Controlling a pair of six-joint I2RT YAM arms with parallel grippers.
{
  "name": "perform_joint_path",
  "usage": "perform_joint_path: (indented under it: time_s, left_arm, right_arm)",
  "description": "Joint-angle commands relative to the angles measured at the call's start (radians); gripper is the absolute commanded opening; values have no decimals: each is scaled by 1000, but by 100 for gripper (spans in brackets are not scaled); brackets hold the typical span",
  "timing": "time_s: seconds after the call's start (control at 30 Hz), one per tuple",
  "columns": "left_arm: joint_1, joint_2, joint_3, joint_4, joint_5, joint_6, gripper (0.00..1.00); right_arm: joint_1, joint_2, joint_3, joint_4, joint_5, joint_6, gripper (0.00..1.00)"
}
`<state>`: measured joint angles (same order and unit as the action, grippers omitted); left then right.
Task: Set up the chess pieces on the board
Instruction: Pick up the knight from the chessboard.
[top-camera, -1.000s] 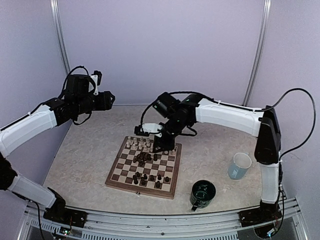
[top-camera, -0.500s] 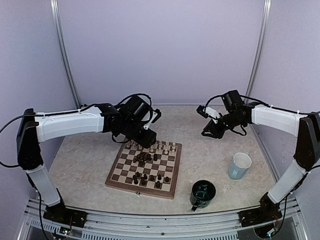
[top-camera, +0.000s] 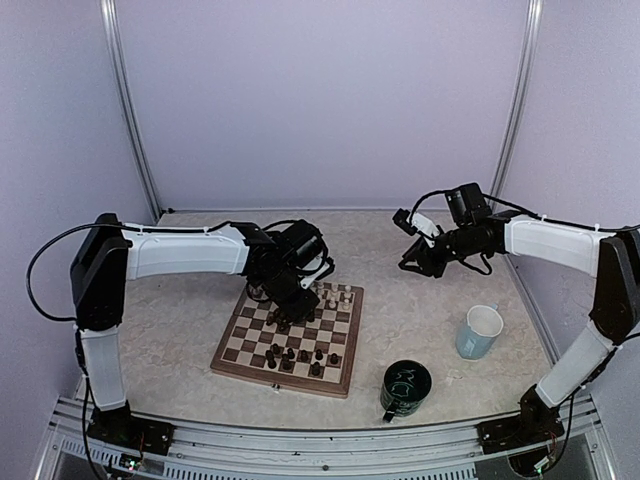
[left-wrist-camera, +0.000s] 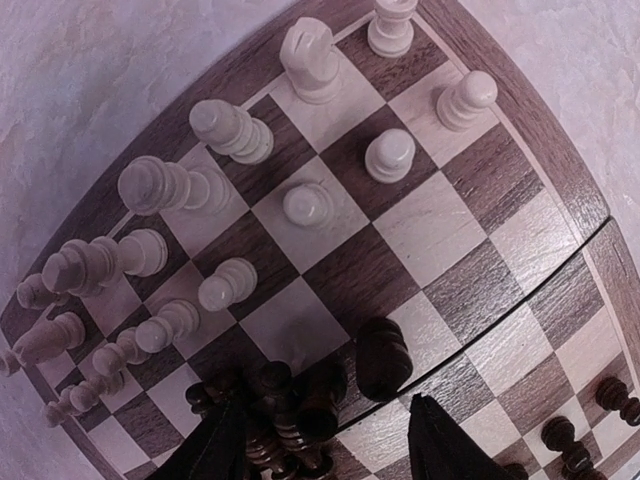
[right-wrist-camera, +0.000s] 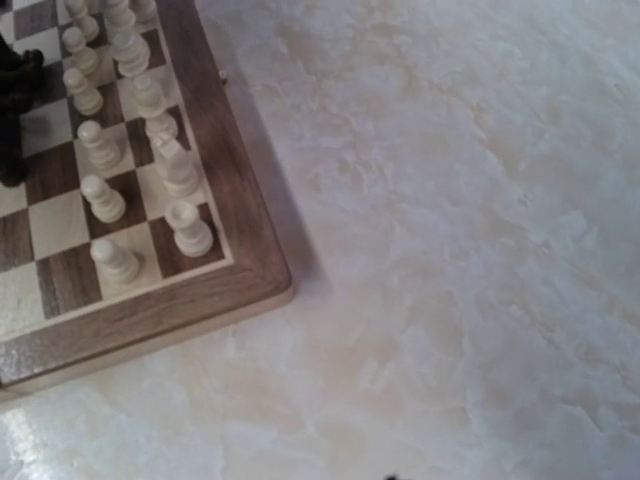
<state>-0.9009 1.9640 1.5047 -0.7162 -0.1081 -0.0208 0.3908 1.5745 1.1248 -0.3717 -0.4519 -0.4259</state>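
Dark green, the nearest mug (top-camera: 405, 388) is sitting on the desk (top-camera: 160, 320) in front of the right arm's base, and a pale blue mug (top-camera: 480, 331) is standing a little beyond it to the right. Left of both, the board (top-camera: 222, 362) is lying flat on the desk. I am seeing scattered dark pieces (top-camera: 300, 355) standing on its near rows.

Further in, my left pincer (top-camera: 283, 305) is hanging low over the board's far-left part. Through its wrist camera its fingers (left-wrist-camera: 225, 440) are standing wide apart, straddling a bunched cluster of dark pieces (left-wrist-camera: 300, 400) without clamping any that I can make out. Beyond that cluster the cream pieces (left-wrist-camera: 310, 205) are standing along the two far rows.

Farthest out, my right pincer (top-camera: 412, 262) is hovering above bare desk past the board's far-right corner. I am unable to tell how wide it is standing.
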Motion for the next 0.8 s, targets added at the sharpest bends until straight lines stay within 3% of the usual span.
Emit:
perform_joint_path:
  time_s: [0.0, 0.57, 0.77]
  left_arm:
    - [-10, 25, 52, 0, 22, 38, 55]
    - [-19, 88, 107, -24, 73, 60, 33]
    - [-22, 90, 115, -34, 78, 49, 13]
  right_arm:
    - [5, -8, -10, 12, -27, -10, 28]
    - [5, 27, -3, -3, -36, -14, 28]
    - [6, 37, 2, -6, -41, -16, 28]
